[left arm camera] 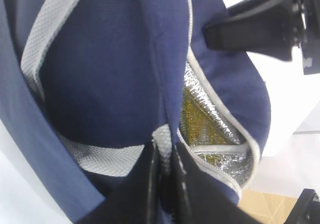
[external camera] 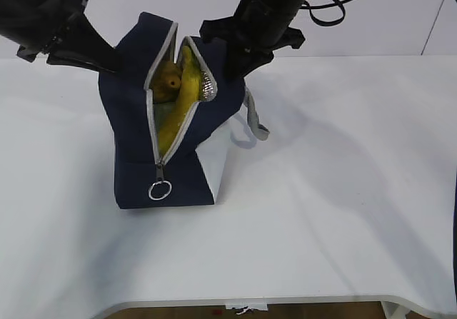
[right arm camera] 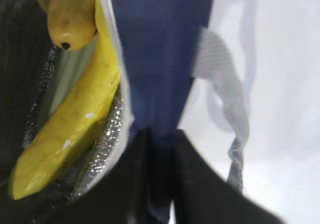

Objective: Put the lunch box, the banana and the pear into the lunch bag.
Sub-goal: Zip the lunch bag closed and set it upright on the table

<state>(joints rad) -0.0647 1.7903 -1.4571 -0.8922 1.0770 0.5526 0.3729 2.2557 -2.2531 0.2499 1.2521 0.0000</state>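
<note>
The navy lunch bag (external camera: 128, 144) stands on the white table with its zipper open at the top. Inside lie the yellow banana (external camera: 179, 106) and the pear (external camera: 169, 82); the right wrist view shows the banana (right arm camera: 75, 119) against the silver lining and the pear (right arm camera: 70, 18) above it. A pale green strip (right arm camera: 70, 78) between them may be the lunch box lid; the rest of the lunch box is hidden. My left gripper (left arm camera: 167, 169) is shut on the bag's left top fabric and grey webbing. My right gripper (right arm camera: 160, 154) is shut on the bag's right wall (right arm camera: 160, 48).
A grey webbing handle (external camera: 255, 123) hangs down the bag's right side. The zipper's ring pull (external camera: 160, 190) hangs at the near end. White tabletop (external camera: 343, 190) stretches to the right and front, with its edge near the bottom of the exterior view.
</note>
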